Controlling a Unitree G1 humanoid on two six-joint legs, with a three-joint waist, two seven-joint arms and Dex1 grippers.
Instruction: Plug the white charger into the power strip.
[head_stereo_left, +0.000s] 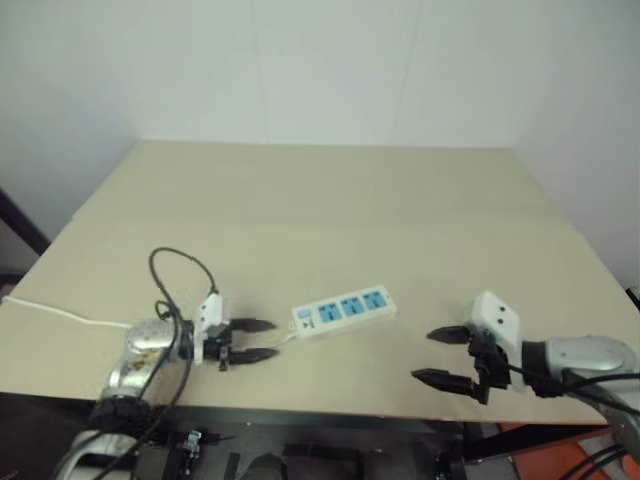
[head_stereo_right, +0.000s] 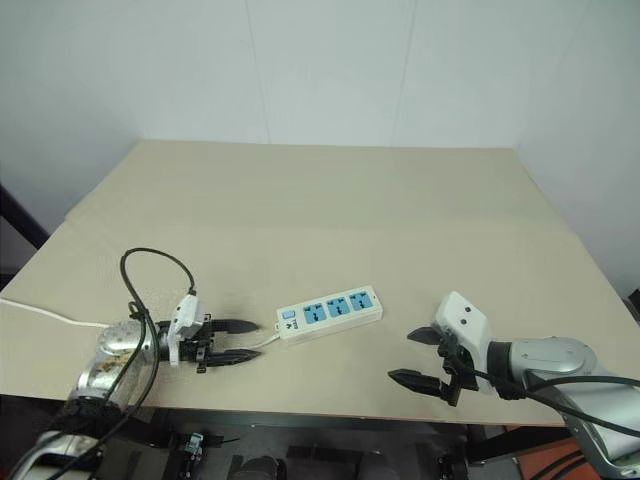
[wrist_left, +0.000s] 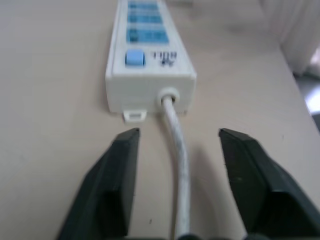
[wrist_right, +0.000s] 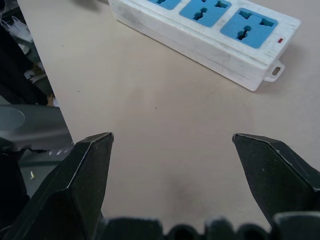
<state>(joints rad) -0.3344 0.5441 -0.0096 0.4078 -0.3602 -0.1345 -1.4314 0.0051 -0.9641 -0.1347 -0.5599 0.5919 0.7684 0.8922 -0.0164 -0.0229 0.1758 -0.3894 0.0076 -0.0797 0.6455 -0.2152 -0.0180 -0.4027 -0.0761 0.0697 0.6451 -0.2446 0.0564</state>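
White strip (head_stereo_left: 344, 310) flat on tabletop (head_stereo_left: 330, 210), near front edge, between both hands. Left hand (head_stereo_left: 253, 340) open, fingers (wrist_left: 117, 175) straddling cord (wrist_left: 177, 160) (not touching it) just behind switch end. Right hand (head_stereo_left: 440, 356) wide open, empty, well apart from strip.

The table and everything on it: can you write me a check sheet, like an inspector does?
Surface: tan table, flat, mostly bare.
Job's things: power strip lies flat near the front edge, three blue sockets facing up, nothing plugged in. A white charger: nothing seen.
Clutter: nothing seen.
Grippers: left gripper open, fingers either side of the strip's cord, just short of its switch end. Right gripper open, holding nothing, apart from the strip's other end.
Cables: thin white cord leaves the strip's switch end and runs between the left fingers; a black cable loops above the left arm.
Surroundings: plain white walls behind the table.
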